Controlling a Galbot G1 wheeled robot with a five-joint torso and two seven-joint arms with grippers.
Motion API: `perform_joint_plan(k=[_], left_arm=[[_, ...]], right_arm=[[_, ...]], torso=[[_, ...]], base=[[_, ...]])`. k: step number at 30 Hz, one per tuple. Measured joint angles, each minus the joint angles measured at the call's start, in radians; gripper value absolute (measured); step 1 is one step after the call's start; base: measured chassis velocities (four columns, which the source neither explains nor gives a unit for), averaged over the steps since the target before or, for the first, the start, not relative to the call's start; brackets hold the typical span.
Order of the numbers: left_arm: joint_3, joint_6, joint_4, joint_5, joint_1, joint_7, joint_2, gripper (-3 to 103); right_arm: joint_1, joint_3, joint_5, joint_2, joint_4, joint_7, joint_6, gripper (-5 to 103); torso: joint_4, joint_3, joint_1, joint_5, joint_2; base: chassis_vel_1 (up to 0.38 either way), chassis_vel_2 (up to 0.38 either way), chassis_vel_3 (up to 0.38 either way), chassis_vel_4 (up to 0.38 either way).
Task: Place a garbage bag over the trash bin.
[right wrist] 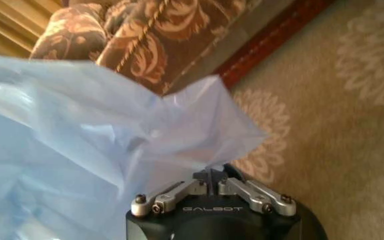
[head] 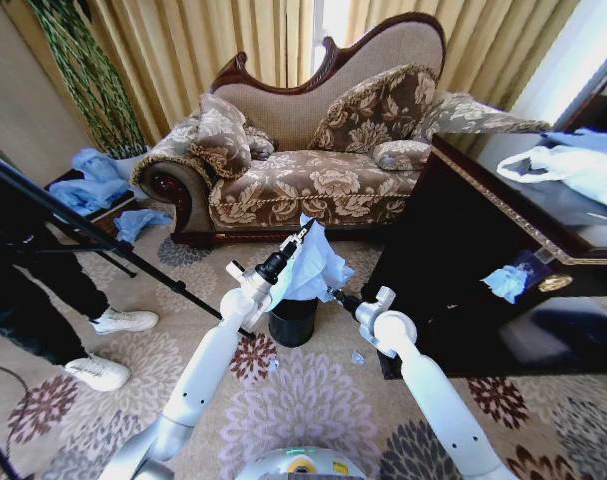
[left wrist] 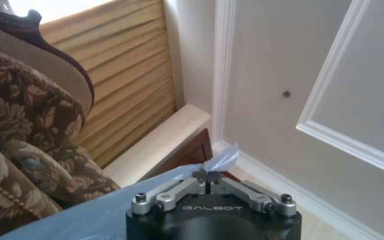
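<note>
Brocade upholstery covers the chaise sofa (head: 313, 150), the largest item, which stands at the far edge of the patterned carpet (head: 323, 400) before the gold curtains (head: 213, 40). A dark wooden cabinet (head: 483, 260) stands along the carpet's right edge.

On the carpet just in front of the sofa stands the trash bin (head: 292, 322), small, black and glossy, upright. Its upper part is hidden behind the garbage bag (head: 311, 265), a thin light-blue film held bunched in the air directly above the bin's mouth.

The left pincer (head: 301, 238) is raised above the bin, fingers together and clamped on an upper fold of the bag; the left wrist view shows a sliver of film pinched between the closed tips. The right pincer (head: 335, 293) sits lower, just beside the bin's rim on its right, likewise closed on the bag's edge, with the film billowing away from it in the right wrist view.

Assessment: the bag is picked up and brought over the bin, but its mouth looks gathered, not spread. Opening it and drawing it down around the rim remain to be done.
</note>
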Motion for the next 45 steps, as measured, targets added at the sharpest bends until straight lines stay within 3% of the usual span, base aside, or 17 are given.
perform_joint_plan(k=[14, 25, 38, 45], left_arm=[[-0.016, -0.010, -0.007, 0.013, 0.054, 0.028, 0.011, 0], [-0.043, -0.042, 0.010, 0.050, 0.102, 0.054, 0.039, 0], [-0.091, -0.073, 0.102, 0.068, 0.058, 0.066, 0.049, 0], [-0.094, -0.074, 0.135, 0.066, 0.021, 0.068, 0.066, 0]], right_arm=[[0.009, 0.032, -0.037, -0.026, 0.097, 0.015, 0.037, 0], [0.045, -0.022, -0.042, -0.027, 0.161, 0.028, 0.115, 0], [0.104, -0.087, -0.092, 0.009, 0.127, 0.011, 0.165, 0], [0.154, -0.164, -0.100, 0.067, 0.093, 0.009, 0.228, 0]], torso=[[-0.0001, 0.000, 0.000, 0.0000, 0.000], [-0.0001, 0.000, 0.000, -0.0003, 0.000], [-0.0001, 0.000, 0.000, -0.0002, 0.000], [-0.0001, 0.000, 0.000, -0.0002, 0.000]], base=[[0.000, 0.000, 0.000, 0.000], [0.000, 0.000, 0.000, 0.000], [0.000, 0.000, 0.000, 0.000], [0.000, 0.000, 0.000, 0.000]])
